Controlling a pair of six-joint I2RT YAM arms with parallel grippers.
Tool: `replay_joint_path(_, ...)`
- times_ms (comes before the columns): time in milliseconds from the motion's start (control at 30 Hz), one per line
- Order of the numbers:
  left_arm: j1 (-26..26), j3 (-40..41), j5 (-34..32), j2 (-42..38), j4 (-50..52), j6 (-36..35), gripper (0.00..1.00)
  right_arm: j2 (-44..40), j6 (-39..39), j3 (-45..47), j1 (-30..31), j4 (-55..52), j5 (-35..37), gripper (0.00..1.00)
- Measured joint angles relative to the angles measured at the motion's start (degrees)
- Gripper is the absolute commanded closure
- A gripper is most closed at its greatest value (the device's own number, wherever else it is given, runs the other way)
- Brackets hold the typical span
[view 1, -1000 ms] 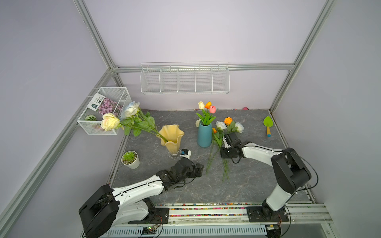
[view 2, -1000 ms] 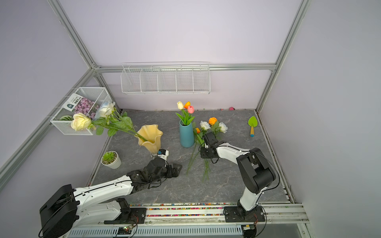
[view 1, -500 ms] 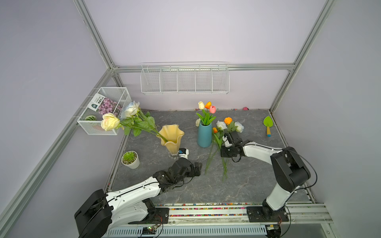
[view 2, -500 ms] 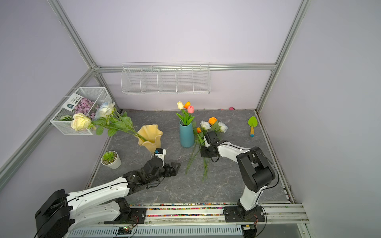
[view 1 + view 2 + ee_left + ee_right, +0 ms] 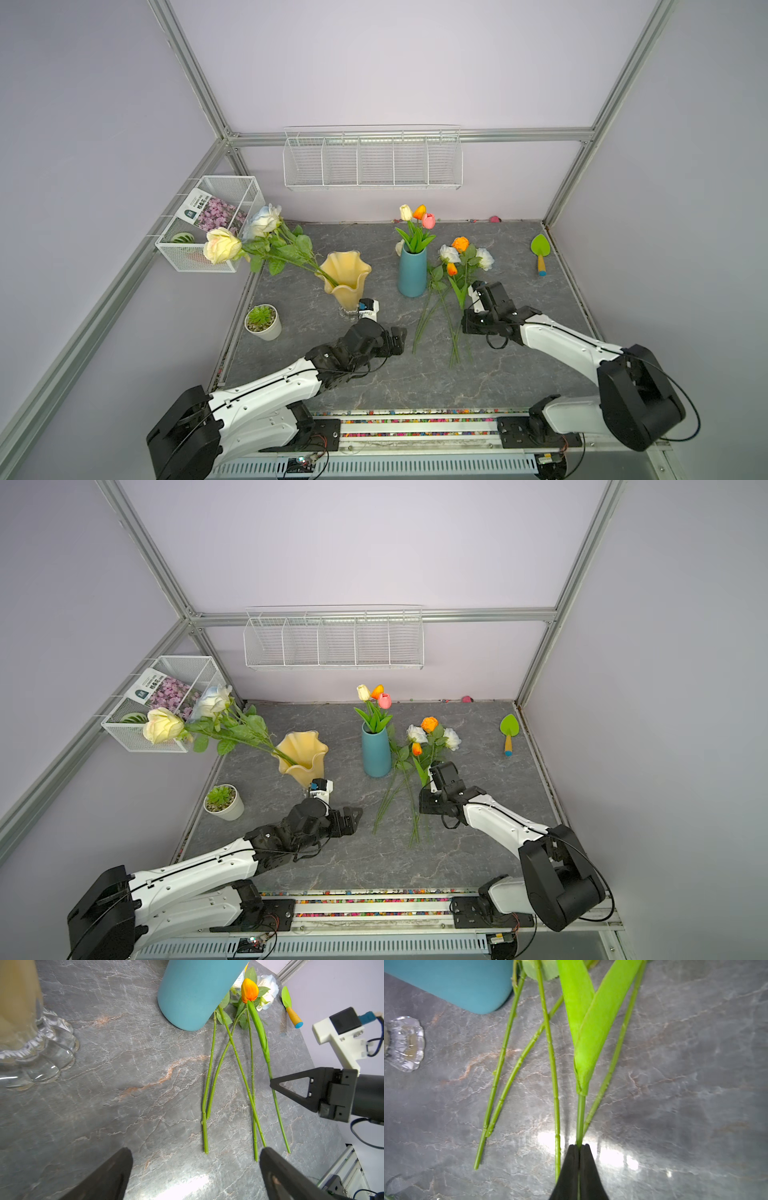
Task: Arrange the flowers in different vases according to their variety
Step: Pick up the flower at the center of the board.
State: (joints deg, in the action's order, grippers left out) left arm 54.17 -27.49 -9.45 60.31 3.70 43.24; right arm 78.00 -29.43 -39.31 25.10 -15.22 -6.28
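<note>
On the table [image 5: 415, 382], just beside the teal vase [image 5: 412, 272] already holding three tulips [image 5: 417, 216], my right gripper [image 5: 579, 1147] has just pinched shut on the bare stem of the orange tulip [image 5: 249, 991], so that flower is ready to lift and join them. My left gripper [image 5: 194, 1153] hangs wide open and empty near the amber vase [image 5: 348, 276] with its two roses [image 5: 222, 245]; loose rose stems [image 5: 551, 1059] lie close against the tulip's and may drag along.
</note>
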Motion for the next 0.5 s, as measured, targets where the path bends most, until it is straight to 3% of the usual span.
replay_joint_path(167, 0.0, 0.5, 0.0, -0.1, 0.0, 0.0, 0.0, 3.4, -0.1, -0.6, -1.2, 0.5, -0.1, 0.91)
replay_joint_path(333, 0.0, 1.1, 0.0, -1.7, 0.1, 0.4, 0.0, 9.0, 0.3, -4.3, -1.9, 0.7, -0.5, 0.97)
replay_joint_path(500, 0.0, 2.0, -0.3, -4.1, 0.1, 0.7, 0.0, 8.7, 0.3, -4.6, -2.3, 1.4, -1.7, 1.0)
